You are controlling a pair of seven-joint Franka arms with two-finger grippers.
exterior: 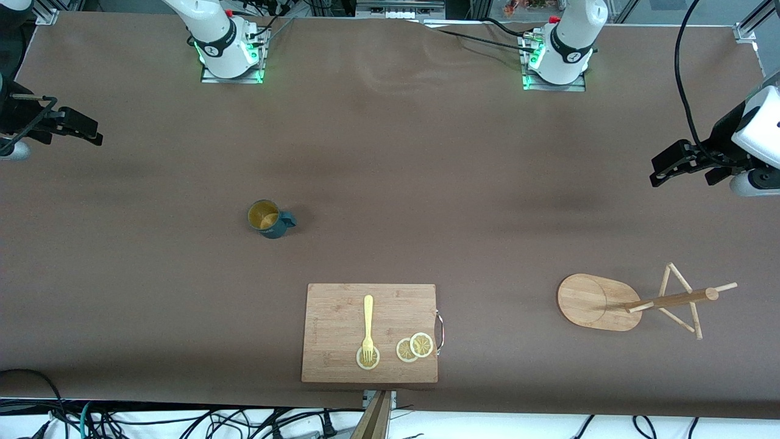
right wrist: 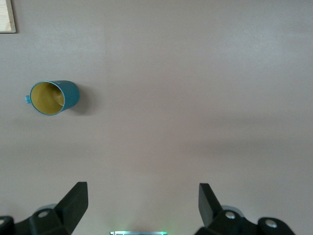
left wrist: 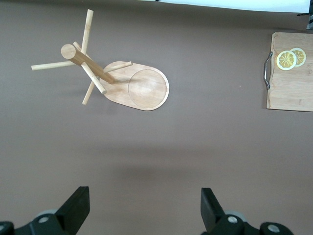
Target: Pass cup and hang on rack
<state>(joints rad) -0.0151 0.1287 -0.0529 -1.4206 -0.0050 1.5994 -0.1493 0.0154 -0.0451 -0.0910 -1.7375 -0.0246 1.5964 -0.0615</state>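
Observation:
The dark teal cup [exterior: 268, 218] stands upright on the brown table toward the right arm's end, its yellowish inside showing and its handle pointing toward the left arm's end. In the right wrist view the cup [right wrist: 53, 97] lies well off from my right gripper [right wrist: 143, 200], which is open and empty. From the front, the right gripper [exterior: 70, 137] hovers at the table's edge. The wooden rack [exterior: 664, 300] stands on its oval base [exterior: 588, 299] toward the left arm's end. My left gripper [exterior: 679, 174] hovers open and empty at that end; its wrist view shows the rack [left wrist: 93, 66] ahead of the open left gripper [left wrist: 145, 205].
A rectangular wooden cutting board [exterior: 335, 317] lies near the front edge, between cup and rack. On it are a yellow fork [exterior: 367, 323] and lemon slices [exterior: 414, 346]. Its metal handle [exterior: 440, 332] faces the rack. Cables hang off the front edge.

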